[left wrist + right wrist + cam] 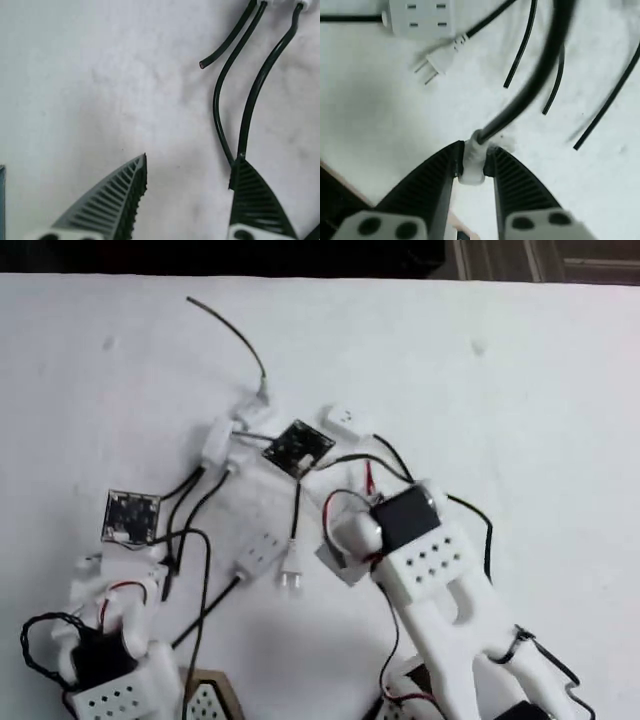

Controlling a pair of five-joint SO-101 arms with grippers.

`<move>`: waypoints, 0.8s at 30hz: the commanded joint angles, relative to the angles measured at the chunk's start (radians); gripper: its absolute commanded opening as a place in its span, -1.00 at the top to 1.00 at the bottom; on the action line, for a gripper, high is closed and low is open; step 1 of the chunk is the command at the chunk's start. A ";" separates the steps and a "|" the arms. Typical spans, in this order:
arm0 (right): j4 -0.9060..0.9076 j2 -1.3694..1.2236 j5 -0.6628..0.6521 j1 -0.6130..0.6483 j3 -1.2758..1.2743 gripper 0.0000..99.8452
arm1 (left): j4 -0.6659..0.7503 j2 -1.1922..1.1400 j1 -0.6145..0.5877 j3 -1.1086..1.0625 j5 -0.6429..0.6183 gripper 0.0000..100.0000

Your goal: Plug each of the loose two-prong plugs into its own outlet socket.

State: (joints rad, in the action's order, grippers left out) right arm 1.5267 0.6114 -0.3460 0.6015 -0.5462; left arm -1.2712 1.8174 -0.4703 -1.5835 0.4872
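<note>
Right gripper (476,148) clamped on a white moulded plug end (471,170); left gripper (192,159) spread wide.

The held piece sits pinched between black ribbed fingers, its thick black cable leading away and its prongs hidden, so it is probably a plug. A loose white two-prong plug (438,61) lies unplugged just beside the white outlet strip (422,17). The left gripper holds nothing over the white table (100,75), one fingertip meeting a thin black cable (250,100).

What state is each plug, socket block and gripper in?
Left gripper: fingers open, empty.
Right gripper: fingers shut on the held plug.
Held plug: clamped, not plugged in.
Loose plug: lying flat, prongs bare, unplugged.
Outlet block: visible sockets empty.
</note>
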 commanded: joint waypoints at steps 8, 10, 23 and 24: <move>-0.512 0.044 0.058 0.157 -0.256 0.97 | -0.005 0.004 -0.004 0.000 0.009 0.47; -0.607 0.044 0.058 0.177 -0.302 0.97 | -0.005 0.004 -0.004 0.000 0.009 0.47; -1.093 0.033 0.058 0.223 -0.555 0.97 | -0.003 0.004 -0.004 0.000 0.009 0.47; -1.107 0.033 0.058 0.223 -0.566 0.97 | -0.003 0.004 -0.004 0.000 0.009 0.47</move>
State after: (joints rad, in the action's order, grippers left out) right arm 0.4864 0.6252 -0.2984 0.8224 -1.1032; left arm -1.2712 1.8174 -0.4703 -1.5835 0.4872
